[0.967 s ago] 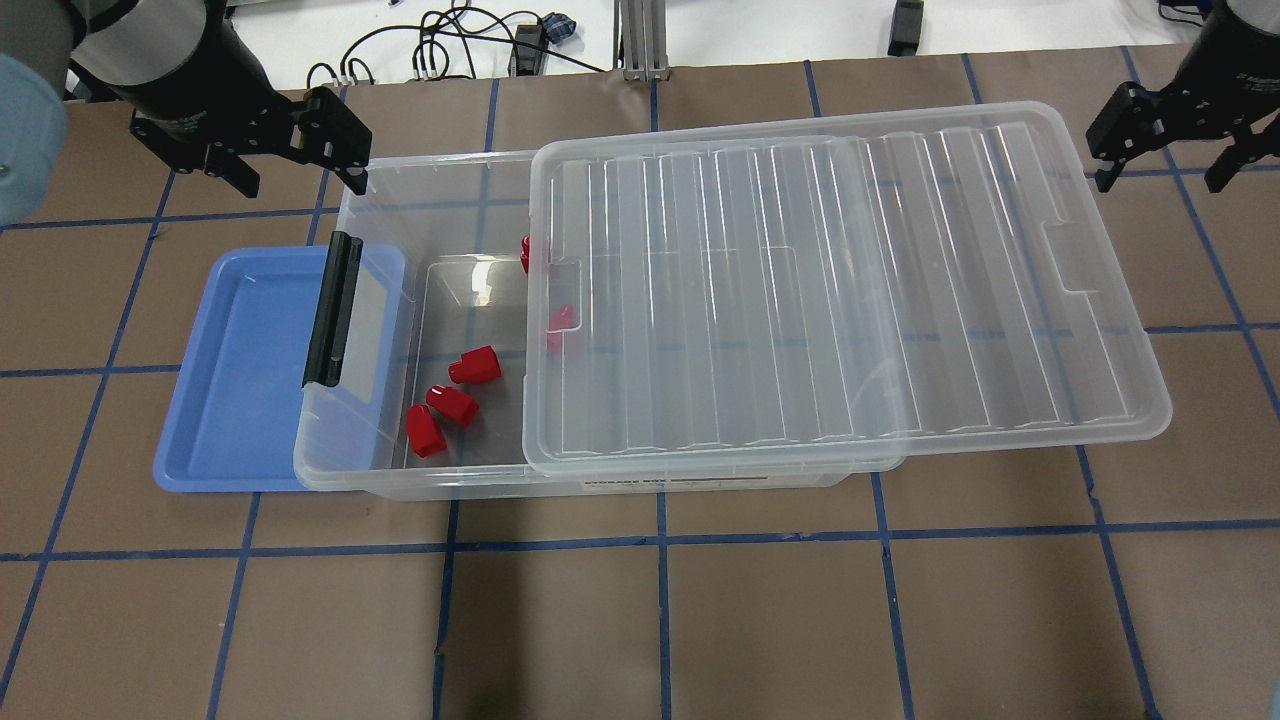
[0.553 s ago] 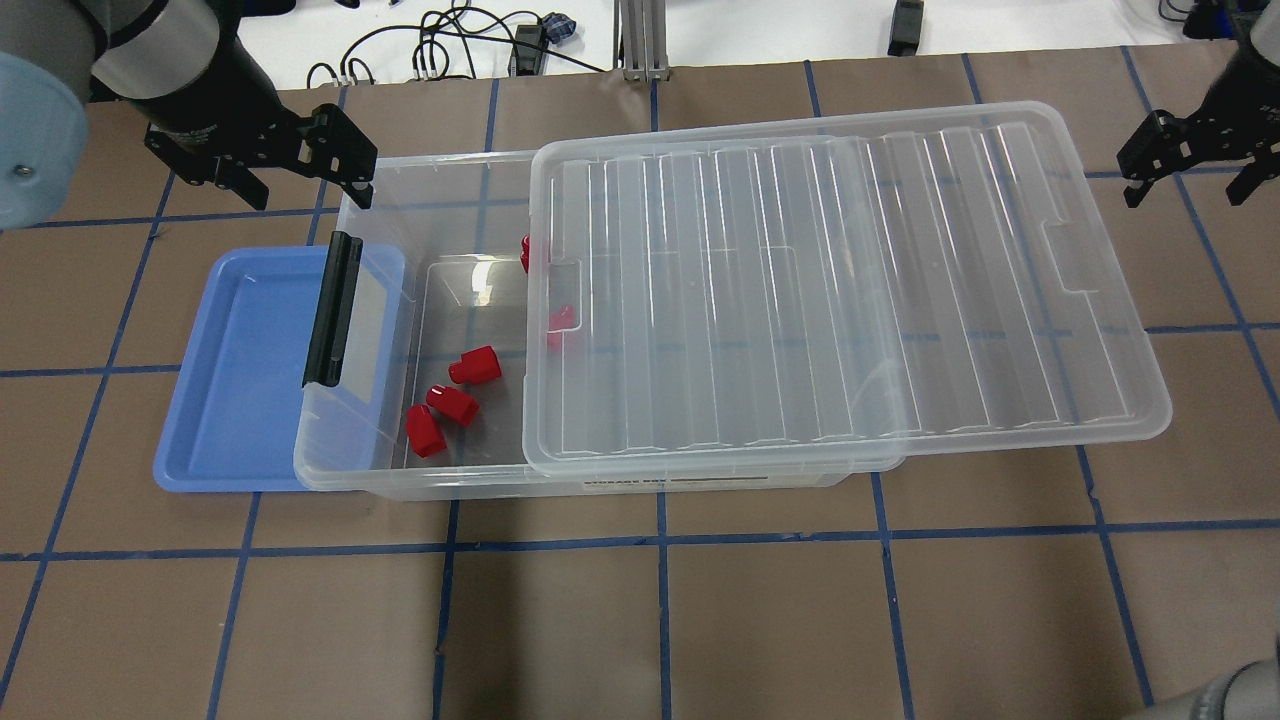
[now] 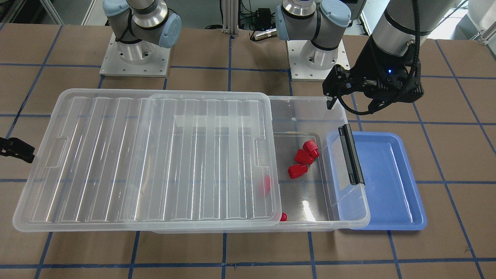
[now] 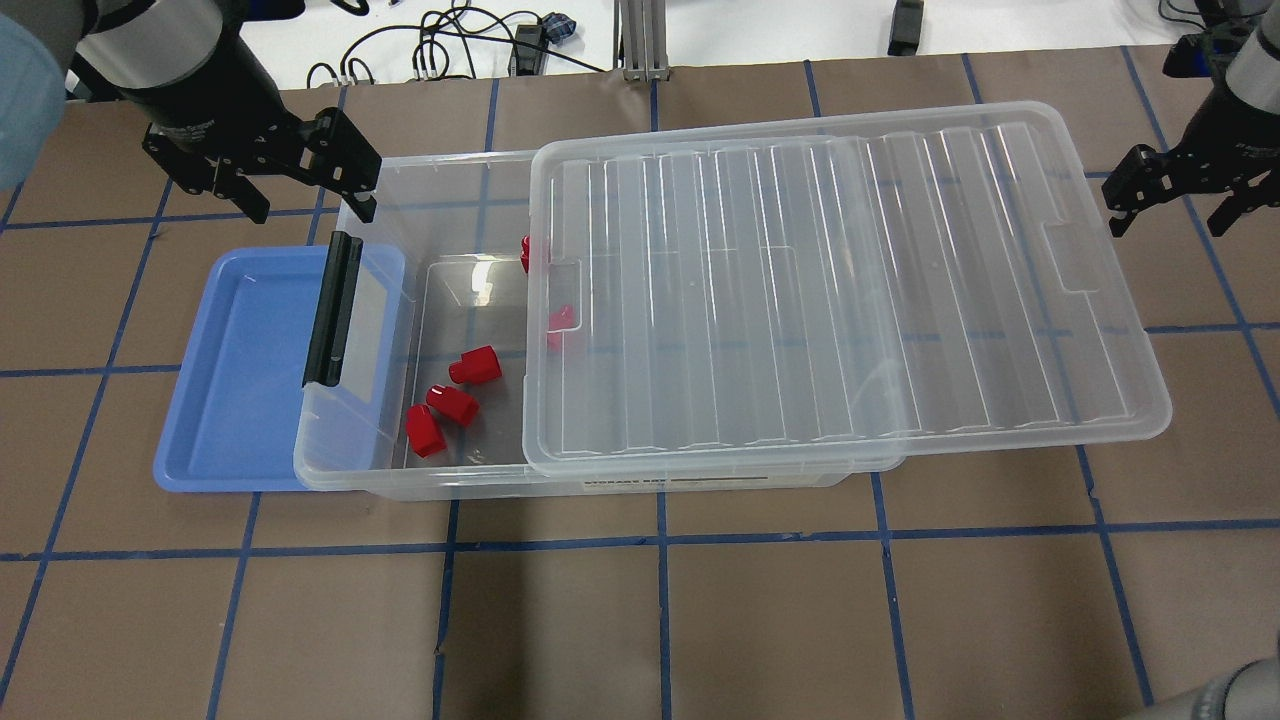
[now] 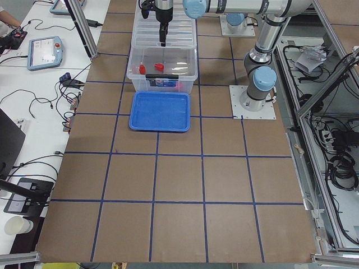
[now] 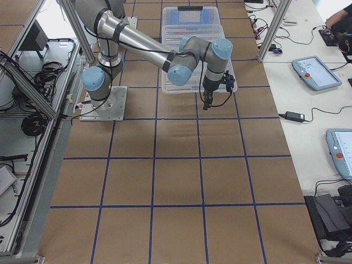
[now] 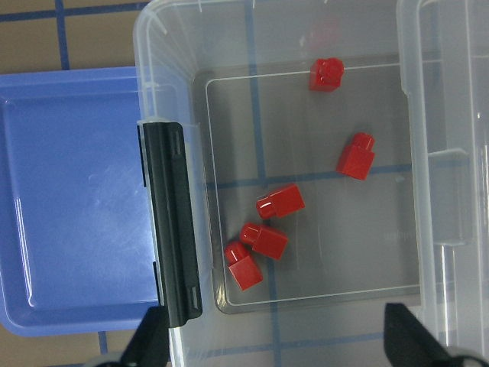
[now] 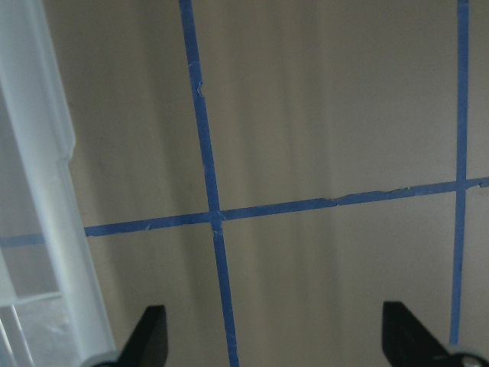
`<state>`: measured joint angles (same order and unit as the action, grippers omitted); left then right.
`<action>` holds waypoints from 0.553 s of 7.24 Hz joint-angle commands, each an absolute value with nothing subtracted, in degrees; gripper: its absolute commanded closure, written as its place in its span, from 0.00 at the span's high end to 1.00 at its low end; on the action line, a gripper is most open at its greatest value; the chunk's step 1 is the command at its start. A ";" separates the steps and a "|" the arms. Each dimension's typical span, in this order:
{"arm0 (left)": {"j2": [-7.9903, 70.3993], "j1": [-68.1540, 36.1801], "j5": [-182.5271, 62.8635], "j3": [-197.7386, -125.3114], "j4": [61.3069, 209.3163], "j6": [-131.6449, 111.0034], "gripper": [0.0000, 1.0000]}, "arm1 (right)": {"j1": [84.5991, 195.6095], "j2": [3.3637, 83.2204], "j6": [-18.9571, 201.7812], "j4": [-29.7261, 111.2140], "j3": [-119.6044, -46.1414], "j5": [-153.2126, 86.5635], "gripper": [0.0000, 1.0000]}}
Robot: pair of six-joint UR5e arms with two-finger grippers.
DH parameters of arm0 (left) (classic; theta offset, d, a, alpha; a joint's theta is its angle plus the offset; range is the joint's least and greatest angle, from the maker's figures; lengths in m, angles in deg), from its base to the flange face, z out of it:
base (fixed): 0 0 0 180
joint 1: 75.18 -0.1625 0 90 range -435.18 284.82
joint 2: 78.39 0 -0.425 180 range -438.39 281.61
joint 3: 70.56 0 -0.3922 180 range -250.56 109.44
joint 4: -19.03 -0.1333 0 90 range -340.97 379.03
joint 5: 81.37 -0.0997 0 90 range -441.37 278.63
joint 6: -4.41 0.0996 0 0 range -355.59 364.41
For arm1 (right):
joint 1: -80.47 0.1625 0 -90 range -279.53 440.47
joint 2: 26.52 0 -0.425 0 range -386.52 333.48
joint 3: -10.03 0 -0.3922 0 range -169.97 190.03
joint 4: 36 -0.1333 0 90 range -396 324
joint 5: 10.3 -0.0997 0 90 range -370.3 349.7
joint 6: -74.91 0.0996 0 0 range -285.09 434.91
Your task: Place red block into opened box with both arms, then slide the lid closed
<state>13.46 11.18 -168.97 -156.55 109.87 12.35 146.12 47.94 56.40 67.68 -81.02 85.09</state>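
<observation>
Brown gridded desk (image 4: 700, 620) with red blocks (image 4: 474, 365) lying in box (image 4: 450, 488) at its handle end, lid (image 4: 800, 300) overhanging lengthwise toward nearer right fingers (image 4: 1125, 195), spread wide and empty like left fingers (image 4: 350, 165).

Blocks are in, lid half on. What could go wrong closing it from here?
1. The lid lies skewed and overhangs the box's end opposite the handle. The open right gripper is not lined up with its notch, so a push may twist or jam it.
2. Nothing holds the box, so the push may shove it toward the blue tray.
3. The open left gripper hangs by the handle corner, possibly in the lid's path.
</observation>
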 commanded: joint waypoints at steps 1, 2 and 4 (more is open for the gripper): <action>13.20 11.21 -169.43 -156.68 110.44 12.41 1.00 | 146.56 48.19 56.54 66.39 -81.20 84.88 1.00; 13.11 11.21 -169.34 -156.60 110.44 12.41 1.00 | 146.65 48.28 56.63 66.39 -81.20 84.62 1.00; 12.84 11.21 -169.43 -156.77 110.53 12.41 1.00 | 147.53 48.98 59.07 65.25 -81.72 84.27 1.00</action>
<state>12.99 11.21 -169.36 -156.64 110.46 12.41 146.89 48.53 57.49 65.90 -81.42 84.43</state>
